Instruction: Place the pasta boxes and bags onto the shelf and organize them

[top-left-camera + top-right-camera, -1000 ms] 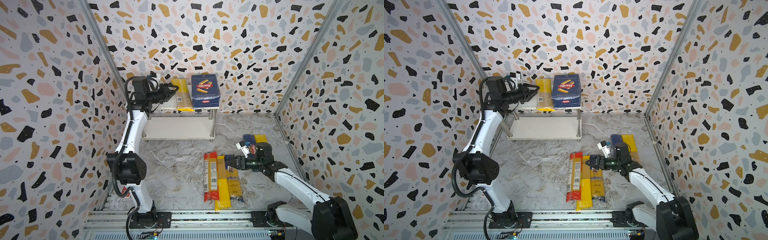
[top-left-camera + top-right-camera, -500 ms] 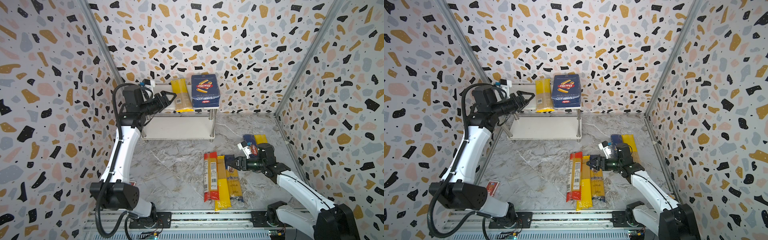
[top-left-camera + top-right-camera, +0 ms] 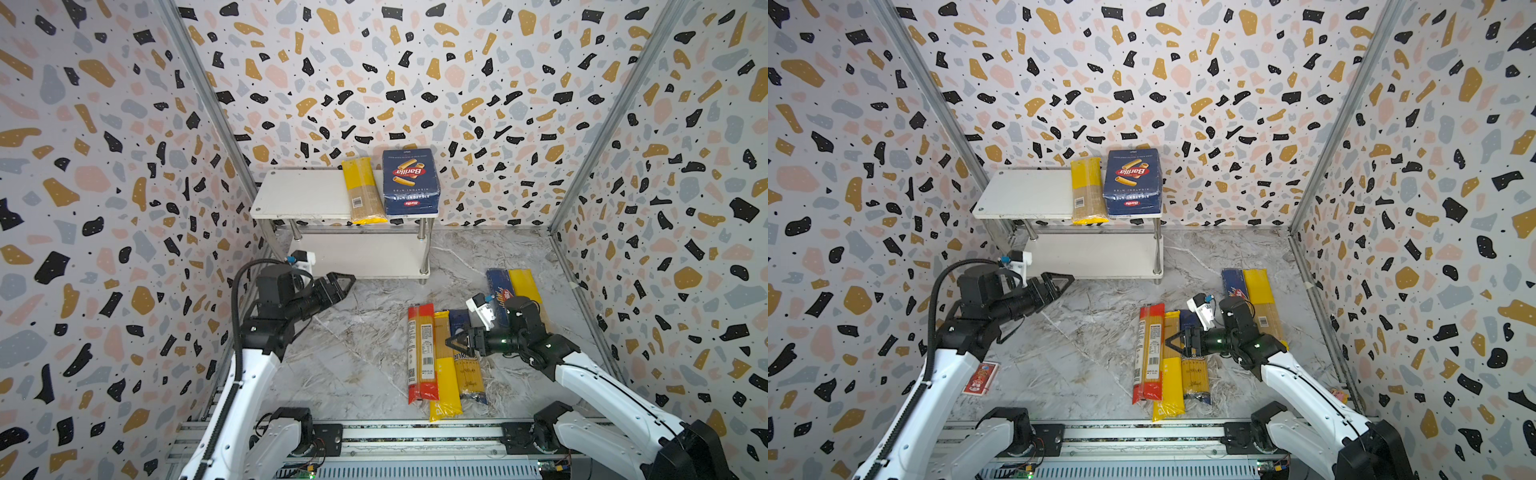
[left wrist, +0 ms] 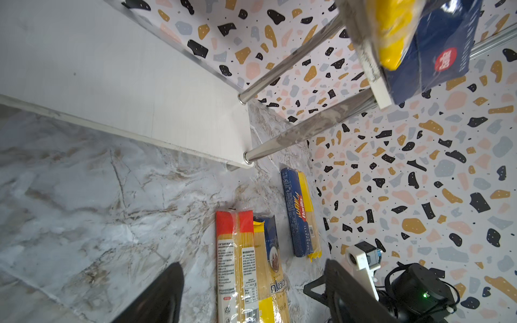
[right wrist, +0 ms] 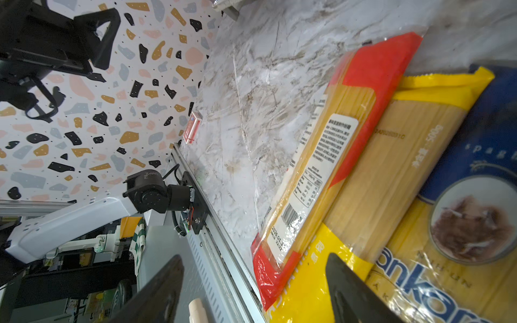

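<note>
Rigatoni box, yellow-ended bag atop shelf; left gripper, right gripper both wide, empty.

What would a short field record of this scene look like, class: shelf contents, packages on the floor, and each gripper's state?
Top board: shelf holds a yellow-ended bag beside the rigatoni box
Floor, centre: red-ended bag, middle yellow bag, ankara bag, side by side
Floor, right: spaghetti box beside wall-side yellow bag
Left gripper: open, empty, before the shelf
Right gripper: open, empty, over the centre bags
</note>
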{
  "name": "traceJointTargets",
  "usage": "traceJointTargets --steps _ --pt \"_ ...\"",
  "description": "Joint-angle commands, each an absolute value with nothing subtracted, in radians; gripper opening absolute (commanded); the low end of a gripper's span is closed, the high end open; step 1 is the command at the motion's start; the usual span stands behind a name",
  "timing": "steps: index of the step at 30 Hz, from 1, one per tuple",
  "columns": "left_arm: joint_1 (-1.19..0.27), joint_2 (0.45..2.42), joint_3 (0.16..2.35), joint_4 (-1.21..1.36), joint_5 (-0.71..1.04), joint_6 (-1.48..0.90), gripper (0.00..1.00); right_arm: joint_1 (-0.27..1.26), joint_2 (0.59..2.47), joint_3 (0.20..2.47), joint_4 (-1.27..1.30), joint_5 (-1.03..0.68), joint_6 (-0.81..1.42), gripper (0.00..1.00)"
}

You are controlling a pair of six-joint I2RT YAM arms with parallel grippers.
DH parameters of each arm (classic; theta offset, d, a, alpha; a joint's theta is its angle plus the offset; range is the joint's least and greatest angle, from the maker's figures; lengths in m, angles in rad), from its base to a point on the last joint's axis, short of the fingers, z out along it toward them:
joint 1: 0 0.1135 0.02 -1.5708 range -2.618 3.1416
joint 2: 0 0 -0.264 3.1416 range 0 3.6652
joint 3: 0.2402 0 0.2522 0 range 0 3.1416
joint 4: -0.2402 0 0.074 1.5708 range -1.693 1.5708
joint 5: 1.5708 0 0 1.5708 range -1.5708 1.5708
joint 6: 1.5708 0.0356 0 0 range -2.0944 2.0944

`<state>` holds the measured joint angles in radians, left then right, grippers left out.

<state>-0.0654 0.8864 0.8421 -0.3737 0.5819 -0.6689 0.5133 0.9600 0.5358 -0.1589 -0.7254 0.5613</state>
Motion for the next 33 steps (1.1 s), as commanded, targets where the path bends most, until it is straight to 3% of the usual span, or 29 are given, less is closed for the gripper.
traceJointTargets --steps 1,6,10,16,25,33 --pt "-0.104 0.856 0.715 -0.324 0.583 -0.68 0.79 0.587 0.962 0.516 -0.157 -0.615 0.596 0.79" --pt "-0.244 0.848 0.557 -0.229 0.511 -0.726 0.81 0.699 1.032 0.5 -0.096 -0.51 0.65 0.79" --pt "-0.333 0.88 0.543 -0.247 0.386 -0.694 0.99 0.759 1.118 0.528 -0.05 -0.477 0.672 0.78" --pt "-0.381 0.864 0.531 -0.229 0.288 -0.681 1.0 0.801 1.255 0.592 -0.076 -0.421 0.685 0.76" --pt "-0.387 0.892 0.416 -0.14 0.328 -0.704 1.0 0.834 1.418 0.679 -0.043 -0.427 0.681 0.71" --pt "-0.388 0.903 0.369 -0.134 0.33 -0.684 0.99 0.889 1.597 0.823 -0.029 -0.435 0.68 0.6"
